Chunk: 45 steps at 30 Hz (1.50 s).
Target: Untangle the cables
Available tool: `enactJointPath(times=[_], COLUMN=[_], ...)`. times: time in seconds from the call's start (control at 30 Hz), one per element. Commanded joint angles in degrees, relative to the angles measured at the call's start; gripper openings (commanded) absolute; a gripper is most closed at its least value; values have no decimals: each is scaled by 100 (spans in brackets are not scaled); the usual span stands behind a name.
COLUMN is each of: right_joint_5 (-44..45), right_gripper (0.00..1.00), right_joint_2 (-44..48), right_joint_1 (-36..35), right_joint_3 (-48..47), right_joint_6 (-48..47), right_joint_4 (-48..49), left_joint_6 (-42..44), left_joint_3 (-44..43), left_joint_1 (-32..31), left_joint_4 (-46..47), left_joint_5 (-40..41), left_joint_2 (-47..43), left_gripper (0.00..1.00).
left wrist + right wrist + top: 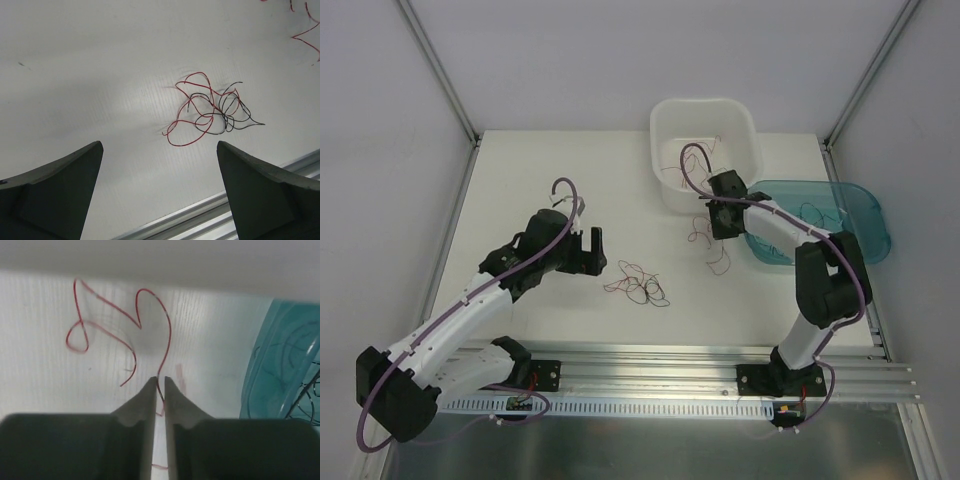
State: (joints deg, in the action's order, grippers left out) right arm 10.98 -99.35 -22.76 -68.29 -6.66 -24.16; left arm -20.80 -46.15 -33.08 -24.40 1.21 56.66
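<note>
Ideally, the red cable (169, 335) clamped in the right gripper (159, 381) is lifted slowly; the left gripper (159, 150) is spread apart.

A small, loose tangle of hair-thin red and black wires (212, 110) lies flat just ahead of my left gripper (159, 146), a little to its right. A curly red wire strand (120, 325) loops ahead of my right gripper (159, 382), one end running in between the fingertips.

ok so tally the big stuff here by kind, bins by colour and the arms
white bin: 1
teal bin: 1
robot arms: 2 (left arm, right arm)
total: 4
</note>
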Motion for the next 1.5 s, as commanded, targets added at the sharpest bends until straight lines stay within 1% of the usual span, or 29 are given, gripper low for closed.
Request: enactJointPath(times=[0.0,0.03,0.1,0.23,0.33,0.4,0.5,0.57,0.6,0.63,0.73,0.8,0.9,1.1,1.13,1.17,1.2,1.23,1.27,1.3,1.37,1.4,1.47], right_joint_5=[-281,-385,-491,-597,-650,-668,-572,-510,-422,-343,131,482,738,844,879,897,914,906,871,696,459,231,19], right_gripper=[8,1,1,1,0,1,0,1,1,1,1,1,1,1,3,9,31,43,52,64,71,76,77], right_joint_2=[521,661,1064,1734,2217,2428,2499,2447,2412,2307,2114,1842,1367,277,145,14,-240,-312,-383,-392,-287,-208,152], right_joint_1=[-70,-131,-193,-430,-509,-527,-527,-527,-527,-536,-527,-475,-344,-88,-62,-35,-9,-9,-9,-9,-17,-61,-114], right_joint_3=[289,334,457,256,-192,-701,-1535,-1975,-2447,-2643,-3179,-3321,-3594,-4086,-4174,-4357,-4455,-4517,-4561,-4614,-4553,-4361,-4044], right_joint_6=[6,-37,-99,-301,-433,-564,-784,-881,-968,-1004,-1162,-1250,-1329,-1198,-1163,-1058,-1014,-987,-969,-908,-829,-794,-758], right_joint_4=[61,9,-97,-798,-1316,-1642,-1819,-1838,-1785,-1724,-1259,-812,-310,262,272,228,141,105,61,-78,-220,-299,-352], left_joint_6=[541,611,831,1112,1166,1087,1095,1139,1148,1157,1174,1183,1218,1245,1245,1245,1245,1245,1245,1245,1245,1236,1245], left_joint_3=[-149,-149,-157,-105,26,184,177,168,177,177,185,194,203,221,212,220,212,203,212,203,203,194,194], left_joint_1=[170,266,354,566,697,724,724,724,724,724,724,733,724,724,724,724,724,724,733,724,724,724,733], left_joint_4=[-187,-214,-223,-214,-170,-47,14,14,23,32,32,23,15,23,23,32,23,15,23,15,15,15,23], left_joint_5=[291,361,415,739,950,907,749,792,810,819,828,793,819,819,810,802,784,767,714,679,617,591,556], left_joint_2=[-217,-226,-243,-200,-77,-24,90,117,125,143,187,205,257,266,275,284,275,292,301,310,328,328,345], left_gripper=[99,99,99,99,99,99,99,99,99,99,99,99,99,99,99,99,99,99,99,99,99,99,99])
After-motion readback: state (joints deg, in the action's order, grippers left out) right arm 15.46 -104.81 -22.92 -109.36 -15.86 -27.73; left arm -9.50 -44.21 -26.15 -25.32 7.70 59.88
